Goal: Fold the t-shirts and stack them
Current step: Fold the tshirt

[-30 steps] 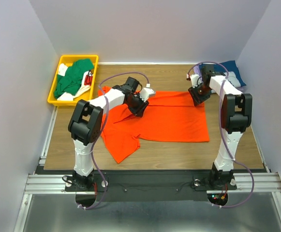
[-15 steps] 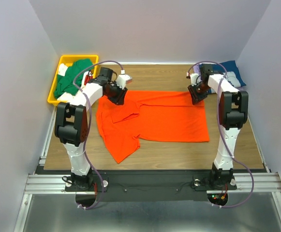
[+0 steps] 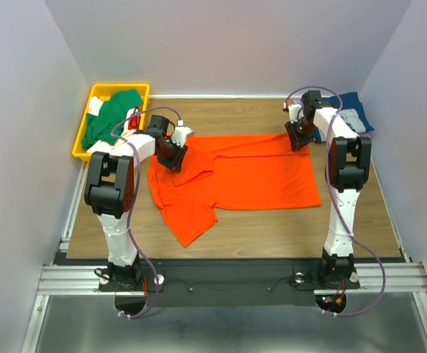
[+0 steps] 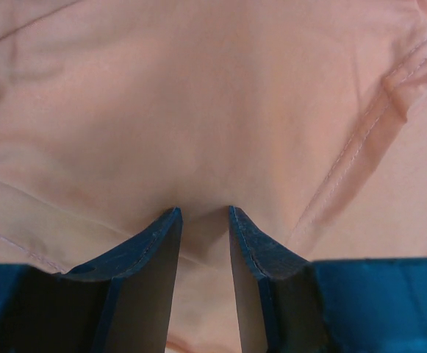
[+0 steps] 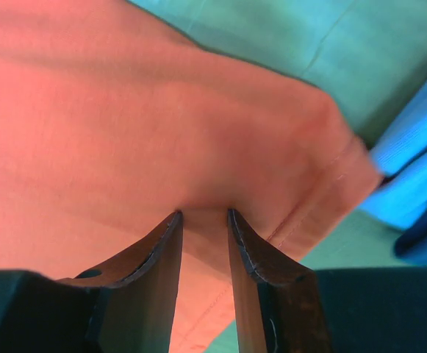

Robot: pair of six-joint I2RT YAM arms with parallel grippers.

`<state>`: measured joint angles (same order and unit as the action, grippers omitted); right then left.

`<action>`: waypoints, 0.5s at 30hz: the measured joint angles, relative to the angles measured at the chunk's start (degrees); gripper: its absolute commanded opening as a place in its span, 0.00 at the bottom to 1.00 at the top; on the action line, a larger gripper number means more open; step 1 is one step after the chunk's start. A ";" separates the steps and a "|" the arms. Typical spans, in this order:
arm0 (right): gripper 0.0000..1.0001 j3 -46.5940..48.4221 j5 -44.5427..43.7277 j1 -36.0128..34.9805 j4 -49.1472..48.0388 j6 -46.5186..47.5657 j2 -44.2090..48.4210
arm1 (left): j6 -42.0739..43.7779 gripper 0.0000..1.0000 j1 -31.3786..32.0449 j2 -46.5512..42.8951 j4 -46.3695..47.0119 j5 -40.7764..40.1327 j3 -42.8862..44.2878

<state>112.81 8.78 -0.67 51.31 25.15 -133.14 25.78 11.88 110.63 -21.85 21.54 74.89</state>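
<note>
A bright orange t-shirt (image 3: pixel 242 173) lies spread across the middle of the table, partly rumpled at its left. My left gripper (image 3: pixel 170 153) is shut on the shirt's upper left part; in the left wrist view (image 4: pixel 203 213) its blue fingers pinch the cloth (image 4: pixel 198 110). My right gripper (image 3: pixel 299 137) is shut on the shirt's upper right corner; in the right wrist view (image 5: pixel 203 213) the fingers pinch the orange hem (image 5: pixel 125 132). A green t-shirt (image 3: pixel 110 118) lies in the bin. A navy t-shirt (image 3: pixel 349 104) lies at the far right. The lavender shirt is partly visible by the navy one.
A yellow plastic bin (image 3: pixel 83 129) stands at the far left corner with green and white cloth in it. The navy shirt sits on a small pile with white cloth (image 3: pixel 354 118) at the far right corner, close to the right arm. Grey walls surround the table.
My left gripper has moved left with the shirt's left part, shifting the cloth. My right gripper has moved a little farther back with its corner.
</note>
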 measured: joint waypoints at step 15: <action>0.94 -23.21 3.50 0.24 -0.72 8.59 23.12 | 12.00 0.58 -0.96 -15.26 -8.39 7.78 1.07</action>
<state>89.60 12.27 -0.43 50.59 33.74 -110.02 37.78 10.92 95.37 -30.24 29.32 75.96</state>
